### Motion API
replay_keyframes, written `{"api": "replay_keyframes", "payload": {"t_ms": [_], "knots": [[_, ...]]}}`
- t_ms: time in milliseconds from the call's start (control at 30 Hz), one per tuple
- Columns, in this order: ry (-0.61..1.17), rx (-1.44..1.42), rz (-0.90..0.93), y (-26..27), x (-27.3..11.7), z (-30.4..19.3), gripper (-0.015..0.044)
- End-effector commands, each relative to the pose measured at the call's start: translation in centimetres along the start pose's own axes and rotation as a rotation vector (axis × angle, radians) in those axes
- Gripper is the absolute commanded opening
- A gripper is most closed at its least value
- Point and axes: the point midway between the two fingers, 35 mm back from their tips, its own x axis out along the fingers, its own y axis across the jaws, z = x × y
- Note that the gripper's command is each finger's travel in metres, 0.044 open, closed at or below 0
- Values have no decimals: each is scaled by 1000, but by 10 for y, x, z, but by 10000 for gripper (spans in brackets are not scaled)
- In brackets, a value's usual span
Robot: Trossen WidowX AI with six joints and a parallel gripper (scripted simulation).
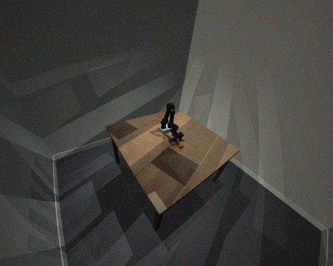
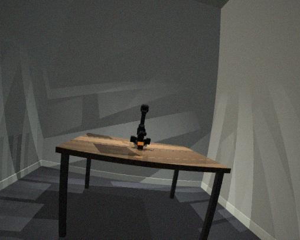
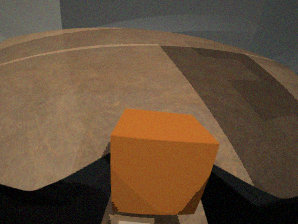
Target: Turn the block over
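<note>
The orange block is between the fingers of my gripper, which is shut on it. In the wrist view the black fingers press on its left and right sides. Two plain orange faces show there, and I see no mark on them. The marked side is hidden or too small to tell. The gripper is tilted outward from the arm's base. The block is low over the table; I cannot tell whether it touches the top.
The arm's pale base stands on the table behind the gripper, toward the back edge. Dark shadow patches lie across the wooden top. The table's far edge shows at the top of the wrist view. Grey walls stand around the table.
</note>
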Motion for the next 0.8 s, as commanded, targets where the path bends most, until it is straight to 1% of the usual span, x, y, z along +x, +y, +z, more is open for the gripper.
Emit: {"api": "replay_keyframes", "payload": {"t_ms": [0,233,767], "knots": [[-11,3,3,0,0,2,0],[-11,3,3,0,0,2,0],[-11,3,3,0,0,2,420]]}}
